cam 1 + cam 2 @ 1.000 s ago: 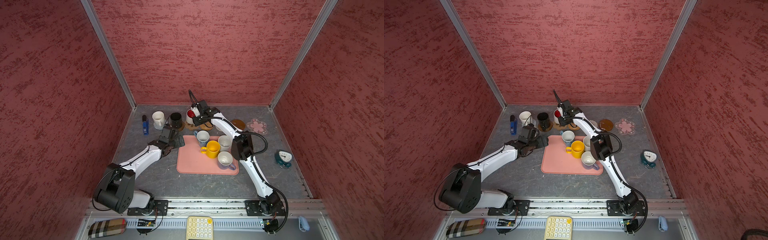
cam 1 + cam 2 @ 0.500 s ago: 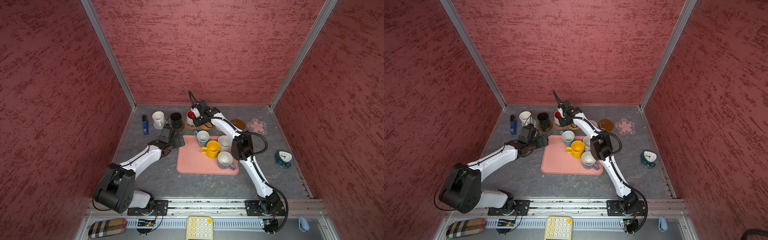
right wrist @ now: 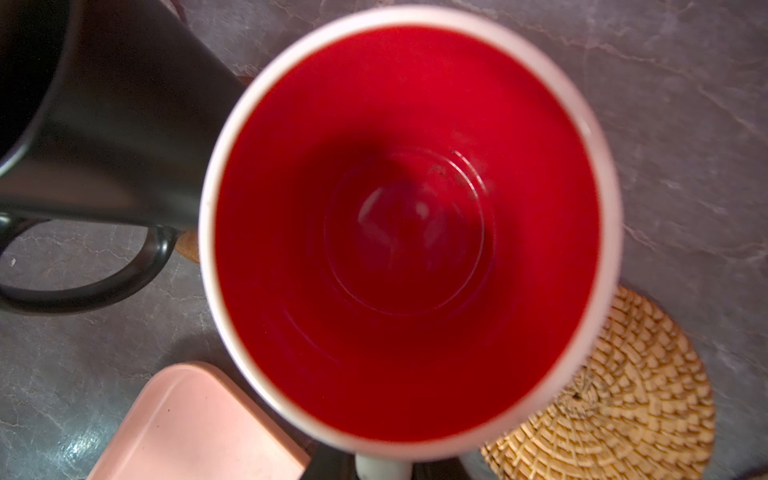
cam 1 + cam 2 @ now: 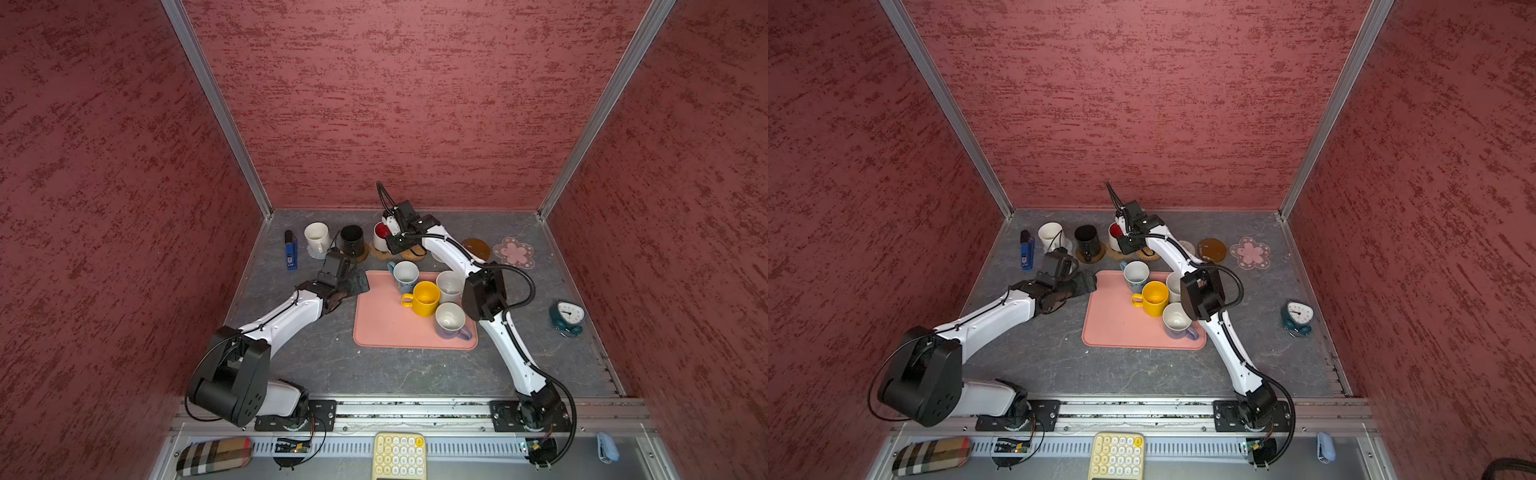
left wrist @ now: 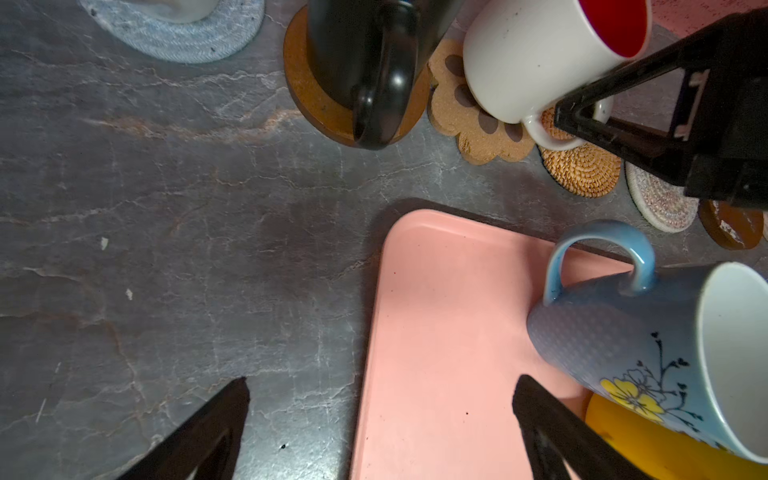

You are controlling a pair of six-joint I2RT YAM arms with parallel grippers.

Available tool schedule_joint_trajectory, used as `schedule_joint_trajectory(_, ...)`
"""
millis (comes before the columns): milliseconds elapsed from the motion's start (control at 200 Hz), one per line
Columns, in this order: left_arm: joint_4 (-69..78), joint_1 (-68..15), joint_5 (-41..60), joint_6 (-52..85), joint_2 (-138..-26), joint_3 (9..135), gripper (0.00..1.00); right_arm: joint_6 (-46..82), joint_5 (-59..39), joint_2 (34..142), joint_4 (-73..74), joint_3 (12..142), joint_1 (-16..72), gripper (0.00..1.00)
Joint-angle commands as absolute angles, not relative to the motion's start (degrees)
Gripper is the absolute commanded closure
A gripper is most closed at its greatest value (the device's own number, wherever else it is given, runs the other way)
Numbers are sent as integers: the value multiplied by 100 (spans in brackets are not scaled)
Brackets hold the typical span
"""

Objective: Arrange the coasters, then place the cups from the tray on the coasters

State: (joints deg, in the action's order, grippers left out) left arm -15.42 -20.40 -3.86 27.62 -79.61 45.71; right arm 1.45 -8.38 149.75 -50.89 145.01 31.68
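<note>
Right gripper (image 4: 391,246): the jaws are clenched on the handle of the red-lined mug (image 4: 379,236). The mug is held over the paw coaster (image 5: 478,139) at the back of the table (image 5: 166,249). Whether its base touches that coaster cannot be told. The handle is seen above the wicker coaster (image 5: 582,170), which is bare.

Left gripper (image 5: 380,419): the jaws are spread wide and nothing is grasped. It is stationed above the far left corner of the tray (image 5: 436,311), one finger over the table and one over the tray.

Tray: four mugs are found upright, clustered towards its far right: blue mug (image 5: 602,332), yellow mug (image 4: 424,297), white mug (image 4: 449,284), lavender mug (image 4: 451,322). A yellow flower in black outline is printed on the blue mug.

Back row, from the left: a second white mug (image 4: 316,237) is set on the grey coaster (image 5: 187,39) and the black mug (image 4: 352,240) on a brown disc (image 5: 316,99). The beige coaster (image 5: 660,203), second brown disc (image 4: 476,248) and flower coaster (image 4: 514,252) are bare.

Writing: markings on the lighter (image 4: 291,257), the clock (image 4: 567,316) dial and the keypad (image 4: 399,455) keys are too small to be read
</note>
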Motion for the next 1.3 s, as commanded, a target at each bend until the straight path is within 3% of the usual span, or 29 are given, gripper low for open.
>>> schedule_joint_trajectory(0,-1472,-2003,-342,2774,-7990,4481,1,-6,-835,14966,-4822,14638,3171,84)
schedule_joint_trajectory(621,-1580,-1995,-293,2765,-7811,4508,1,-3,-784,14873,-4756,14631,3164,44)
schedule_joint_trajectory(902,-2007,-2019,144,2605,-7456,4794,0,-45,-715,14297,-4790,14444,3155,36)
schedule_joint_trajectory(1292,-2967,-2744,424,1937,-6887,5165,8,-58,-664,12472,-3995,12571,3103,31)
